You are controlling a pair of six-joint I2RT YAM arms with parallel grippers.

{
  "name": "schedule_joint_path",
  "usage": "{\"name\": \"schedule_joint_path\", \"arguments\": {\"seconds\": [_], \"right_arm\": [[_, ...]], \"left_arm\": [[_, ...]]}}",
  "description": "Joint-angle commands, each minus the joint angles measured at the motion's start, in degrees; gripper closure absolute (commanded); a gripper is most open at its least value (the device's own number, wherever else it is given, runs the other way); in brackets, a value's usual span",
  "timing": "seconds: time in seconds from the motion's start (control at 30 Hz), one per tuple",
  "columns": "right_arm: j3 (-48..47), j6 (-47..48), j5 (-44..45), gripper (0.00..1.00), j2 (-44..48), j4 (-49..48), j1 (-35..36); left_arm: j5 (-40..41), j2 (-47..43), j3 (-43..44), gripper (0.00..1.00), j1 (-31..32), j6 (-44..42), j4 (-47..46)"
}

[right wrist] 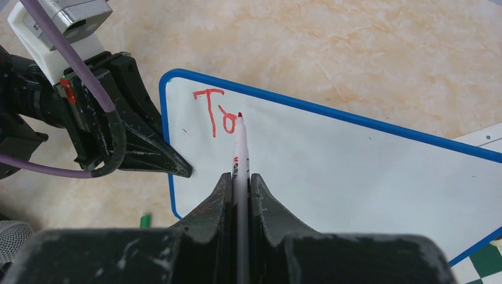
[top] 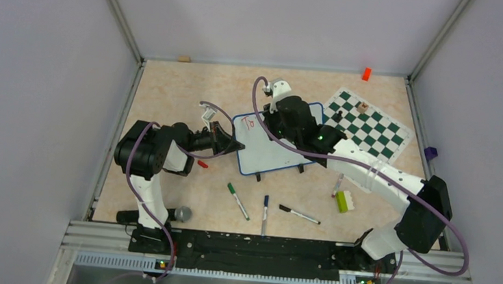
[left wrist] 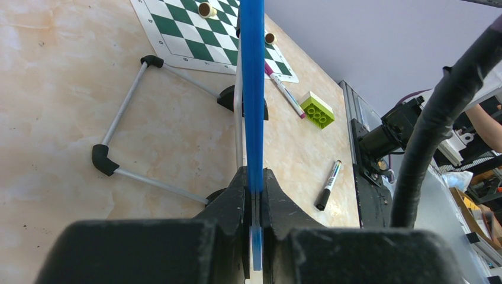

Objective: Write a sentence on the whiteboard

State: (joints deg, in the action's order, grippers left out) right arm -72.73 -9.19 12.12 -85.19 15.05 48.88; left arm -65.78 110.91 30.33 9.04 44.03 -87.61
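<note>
The whiteboard (top: pixel 268 154), white with a thin blue frame, stands tilted on its feet in the middle of the table. My left gripper (top: pixel 238 146) is shut on the whiteboard's left edge; in the left wrist view the blue frame (left wrist: pixel 253 89) runs up from between the jaws of that gripper (left wrist: pixel 254 183). My right gripper (right wrist: pixel 240 180) is shut on a red marker (right wrist: pixel 241 142) whose tip meets the board (right wrist: pixel 331 165) beside the red letters "To" (right wrist: pixel 214 112). Of the sentence only these letters (top: pixel 249 122) show, at the board's top left corner.
A green-and-white chess mat (top: pixel 367 128) with a few pieces lies right of the board. Near the front lie a green marker (top: pixel 237 200), a blue marker (top: pixel 264 212), a black marker (top: pixel 299 215) and a green brick (top: pixel 344 201). A red cap (top: pixel 202 164) lies by the left arm.
</note>
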Motion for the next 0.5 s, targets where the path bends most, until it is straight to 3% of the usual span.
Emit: {"name": "schedule_joint_path", "arguments": {"seconds": [0.0, 0.47], "right_arm": [[-0.97, -0.49, -0.04, 1.0, 0.0, 0.04, -0.43], [-0.98, -0.56, 1.78, 1.0, -0.32, 2.1, -0.45]], "left_arm": [[-4.01, -0.38, -0.08, 1.0, 0.54, -3.13, -5.2], [-4.05, -0.36, -0.01, 1.0, 0.54, -3.1, -5.18]]}}
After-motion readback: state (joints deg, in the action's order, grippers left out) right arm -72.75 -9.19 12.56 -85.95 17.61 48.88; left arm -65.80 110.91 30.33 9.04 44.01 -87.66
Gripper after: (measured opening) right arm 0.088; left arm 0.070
